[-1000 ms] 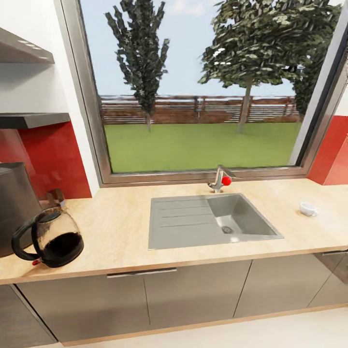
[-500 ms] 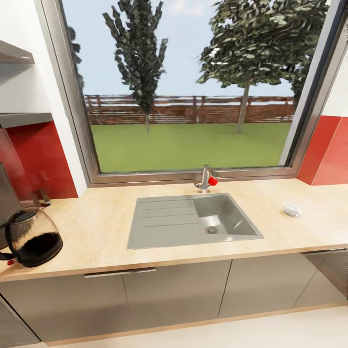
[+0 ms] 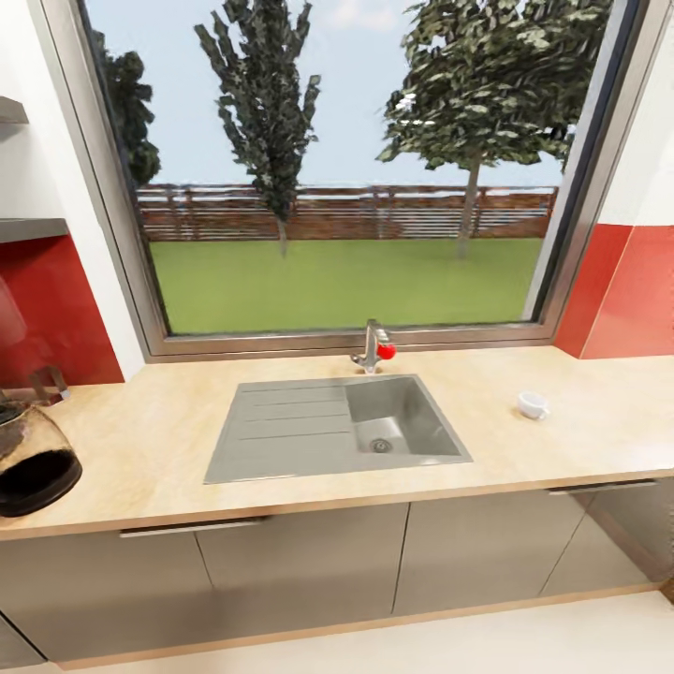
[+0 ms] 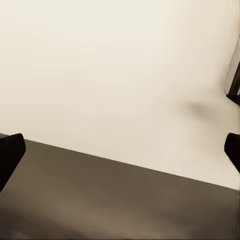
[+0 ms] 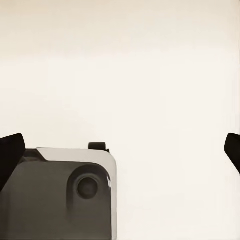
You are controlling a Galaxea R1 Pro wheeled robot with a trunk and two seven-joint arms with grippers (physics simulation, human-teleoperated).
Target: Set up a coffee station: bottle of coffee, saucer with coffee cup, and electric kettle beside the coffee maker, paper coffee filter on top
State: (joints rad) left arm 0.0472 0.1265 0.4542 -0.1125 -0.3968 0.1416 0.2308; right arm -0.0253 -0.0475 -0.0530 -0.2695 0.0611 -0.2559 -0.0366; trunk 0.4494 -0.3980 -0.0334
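The left gripper point(image 4: 120, 150) appears in the left wrist view with its two dark fingertips point(image 4: 10, 152) at opposite edges of the frame. The jaws are spread wide. Nothing sits between them and they touch nothing. Beyond them lies a pale cream floor point(image 4: 115, 75) and a dark grey-brown surface point(image 4: 115, 200) with a straight edge.

The right gripper point(image 5: 120, 150) appears in the right wrist view in the same condition: fingertips point(image 5: 11, 150) at the frame edges, jaws fully apart, holding nothing and contacting nothing. Behind them is the pale floor and a grey part of the robot's body point(image 5: 60, 195) with a round recessed fitting.

In the head view, a light wood countertop point(image 3: 140, 440) runs the full width below a large window point(image 3: 346, 159). A grey sink point(image 3: 337, 426) with a drainboard is set into the middle of the countertop, and a faucet point(image 3: 373, 346) with a red knob stands at its rear edge.

The coffee cup point(image 3: 533, 404), small and white, stands on the countertop well to the right of the sink, near the red backsplash point(image 3: 627, 290). The electric kettle point(image 3: 33, 459), a glass body with dark contents, stands on the countertop at the far left, partly cut off by the frame edge. Grey cabinet fronts point(image 3: 309, 571) run below the countertop. Grey shelves point(image 3: 28, 227) are mounted on the wall at upper left.
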